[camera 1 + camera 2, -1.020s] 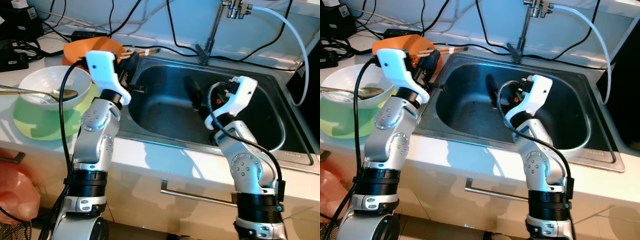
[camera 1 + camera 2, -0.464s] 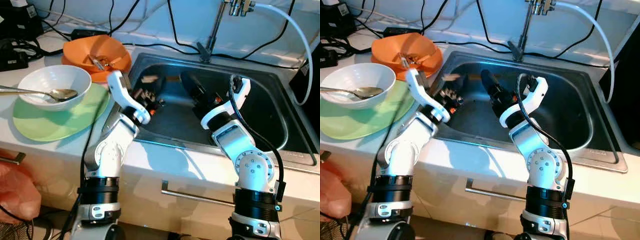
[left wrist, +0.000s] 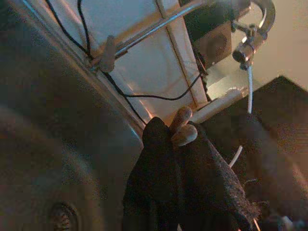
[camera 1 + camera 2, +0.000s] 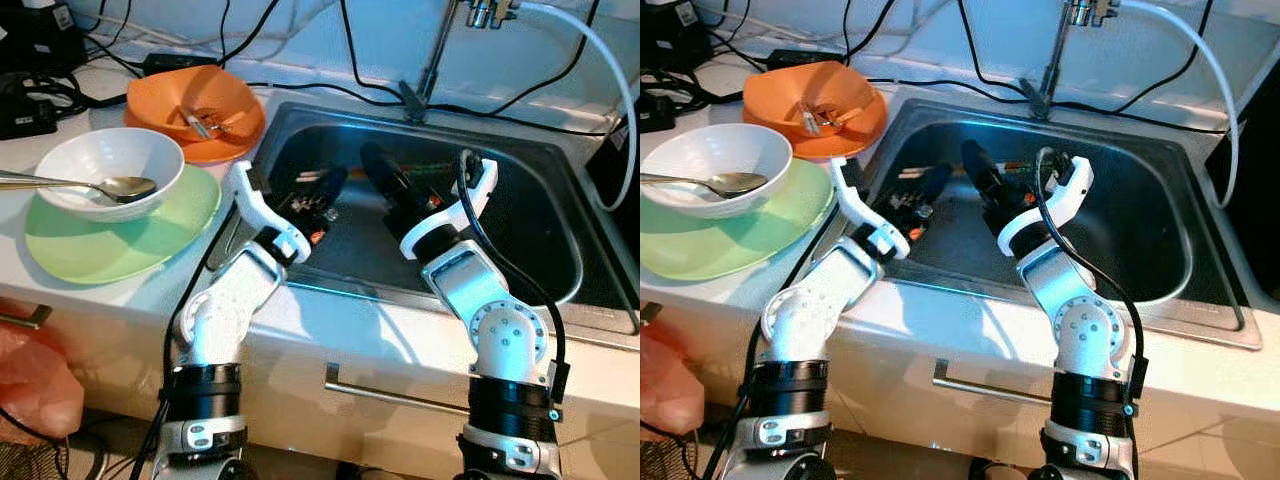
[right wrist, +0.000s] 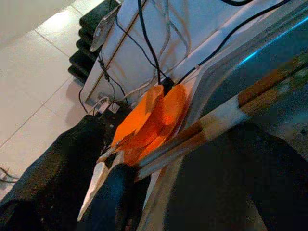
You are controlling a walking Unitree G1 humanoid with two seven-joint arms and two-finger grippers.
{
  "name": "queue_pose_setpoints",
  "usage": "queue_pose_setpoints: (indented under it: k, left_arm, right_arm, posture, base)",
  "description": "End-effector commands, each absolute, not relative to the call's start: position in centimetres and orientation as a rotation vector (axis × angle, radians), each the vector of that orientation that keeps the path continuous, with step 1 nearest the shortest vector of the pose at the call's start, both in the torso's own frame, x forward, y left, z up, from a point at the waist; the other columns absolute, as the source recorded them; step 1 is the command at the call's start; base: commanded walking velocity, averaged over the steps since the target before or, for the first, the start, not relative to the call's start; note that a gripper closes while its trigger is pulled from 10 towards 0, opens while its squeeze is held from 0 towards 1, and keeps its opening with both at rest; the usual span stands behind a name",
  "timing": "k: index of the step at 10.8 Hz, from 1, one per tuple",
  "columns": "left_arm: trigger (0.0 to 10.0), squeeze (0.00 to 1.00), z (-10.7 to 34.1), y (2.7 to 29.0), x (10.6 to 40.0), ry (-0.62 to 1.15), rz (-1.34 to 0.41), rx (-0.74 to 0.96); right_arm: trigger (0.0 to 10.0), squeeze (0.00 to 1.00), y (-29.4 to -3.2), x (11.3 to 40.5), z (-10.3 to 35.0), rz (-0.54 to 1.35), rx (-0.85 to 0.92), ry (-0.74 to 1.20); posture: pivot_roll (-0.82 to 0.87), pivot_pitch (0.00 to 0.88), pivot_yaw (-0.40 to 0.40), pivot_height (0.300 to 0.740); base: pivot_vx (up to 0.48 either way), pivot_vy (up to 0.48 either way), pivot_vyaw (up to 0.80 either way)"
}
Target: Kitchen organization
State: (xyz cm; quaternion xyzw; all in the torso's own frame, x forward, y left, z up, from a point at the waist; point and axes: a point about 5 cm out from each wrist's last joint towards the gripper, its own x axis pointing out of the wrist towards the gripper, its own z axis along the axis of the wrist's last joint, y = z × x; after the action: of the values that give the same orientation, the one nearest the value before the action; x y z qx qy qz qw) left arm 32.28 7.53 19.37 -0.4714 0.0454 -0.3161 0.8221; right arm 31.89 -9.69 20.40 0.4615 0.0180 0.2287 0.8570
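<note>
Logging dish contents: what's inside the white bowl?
The white bowl holds a metal spoon, its scoop resting in the bowl and its handle sticking out over the rim. The bowl sits on a green plate. The spoon hides what lies beneath it.

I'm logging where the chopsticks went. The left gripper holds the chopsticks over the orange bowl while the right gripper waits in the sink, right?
Not quite. The left gripper holds the chopsticks over the sink, not over the orange bowl, which sits on the counter beside it. The left eye view shows this. The right gripper is over the sink too, not in it.
</note>
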Motion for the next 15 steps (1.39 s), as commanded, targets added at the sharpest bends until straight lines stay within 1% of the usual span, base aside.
queue_pose_setpoints:
  k: [1,3,4,5,6,7,11,15]
  left_arm:
    - [0.0,0.0,20.0,6.7,31.8,0.098,-0.698,-1.061]
    - [0.0,0.0,20.0,6.8,31.6,0.107,-0.701,-1.108]
    - [0.0,0.0,20.2,6.8,31.6,0.112,-0.706,-1.15]
    - [0.0,0.0,20.4,6.9,31.5,0.118,-0.712,-1.182]
    - [0.0,0.0,20.4,6.9,31.4,0.122,-0.713,-1.191]
    - [0.0,0.0,20.4,6.9,31.3,0.123,-0.718,-1.183]
    - [0.0,0.0,20.5,6.9,30.9,0.141,-0.721,-1.208]
    - [0.0,0.0,20.0,6.9,30.8,0.183,-0.723,-1.234]
  right_arm:
    - [10.0,0.0,-9.1,32.3,21.5,0.491,1.011,0.003]
    - [10.0,0.0,-9.0,32.4,21.7,0.491,1.025,-0.014]
    - [0.0,0.0,-8.8,32.7,21.8,0.489,1.038,-0.025]
    - [2.0,0.0,-8.5,33.0,21.7,0.49,1.048,-0.024]
    - [2.0,0.0,-8.2,33.2,21.5,0.494,1.054,-0.022]
    - [0.0,0.0,-8.0,33.2,21.4,0.502,1.062,-0.018]
    - [0.0,0.0,-6.7,33.7,20.3,0.506,1.068,0.015]
    - [0.0,0.0,-6.5,34.4,20.6,0.507,1.08,-0.01]
  posture:
    - [0.05,0.102,-0.066,0.74]
    - [0.05,0.101,-0.063,0.74]
    - [0.05,0.101,-0.061,0.74]
    - [0.06,0.1,-0.063,0.74]
    - [0.06,0.1,-0.063,0.74]
    - [0.06,0.104,-0.066,0.74]
    - [0.07,0.114,-0.071,0.74]
    - [0.07,0.116,-0.068,0.74]
  base:
    - [0.0,0.0,0.0]
    - [0.0,0.0,0.0]
    - [0.0,0.0,0.0]
    - [0.0,0.0,0.0]
    - [0.0,0.0,0.0]
    - [0.0,0.0,0.0]
    - [0.0,0.0,0.0]
    - [0.0,0.0,0.0]
